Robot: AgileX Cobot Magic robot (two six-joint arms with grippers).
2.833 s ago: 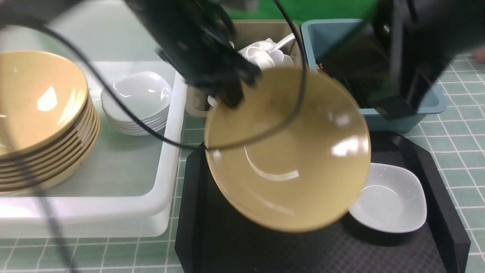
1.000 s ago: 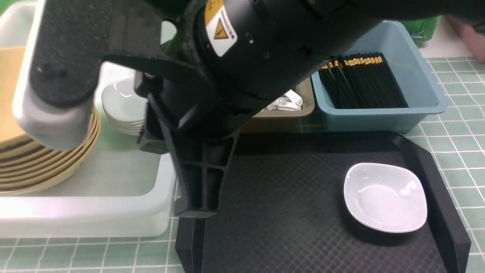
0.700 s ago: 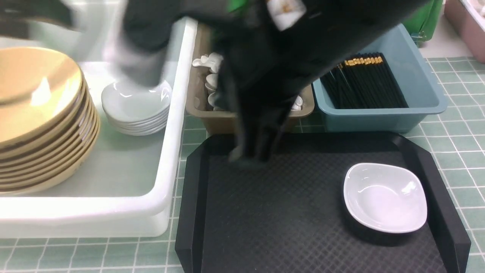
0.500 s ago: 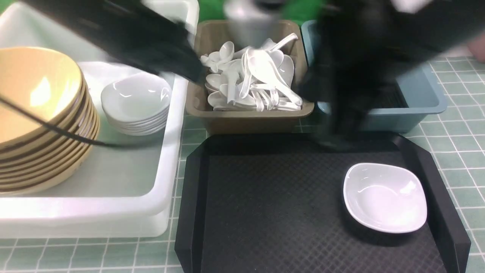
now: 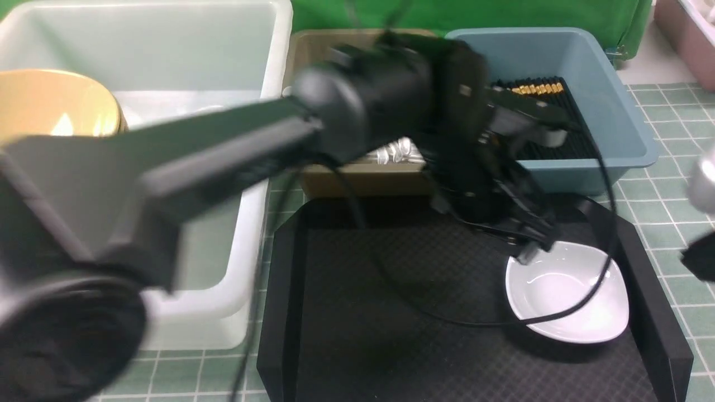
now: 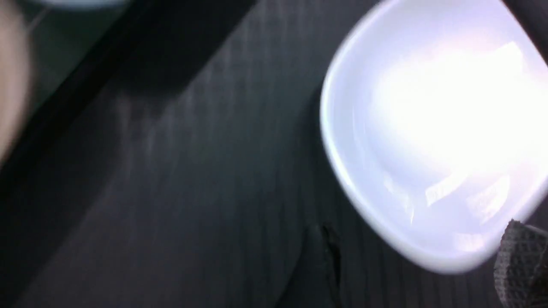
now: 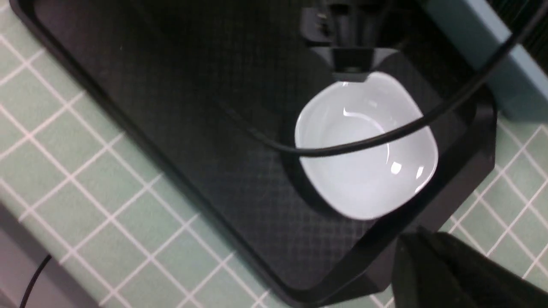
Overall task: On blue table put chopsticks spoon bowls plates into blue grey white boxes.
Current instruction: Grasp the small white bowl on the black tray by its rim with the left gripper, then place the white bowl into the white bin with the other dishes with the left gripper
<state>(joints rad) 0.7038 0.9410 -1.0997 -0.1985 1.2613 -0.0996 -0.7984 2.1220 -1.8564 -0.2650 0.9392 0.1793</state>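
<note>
A small white dish [image 5: 564,296] sits at the right of the black tray [image 5: 391,324]. My left arm reaches across the tray, and my left gripper [image 5: 528,255] hangs open at the dish's far-left rim. In the left wrist view the dish [image 6: 428,128] fills the right side, and its near edge lies between the spread fingers [image 6: 520,256]. My right gripper [image 7: 411,233] is shut and empty, off the tray's right edge. Yellow bowls [image 5: 56,106] are stacked in the white box [image 5: 273,61]. White spoons [image 5: 396,151] lie in the grey box, black chopsticks [image 5: 536,92] in the blue box [image 5: 620,111].
The left arm's cable [image 5: 558,318] loops over the dish. The tray has a raised rim [image 5: 662,335] close to the dish's right side. Green tiled table [image 5: 687,212] lies around the tray. A pink bin [image 5: 687,33] stands at the far right.
The yellow bowl the left gripper carried now lies on the stack in the white box. The left arm has swung right and down to the white dish. The right arm has drawn off right.
</note>
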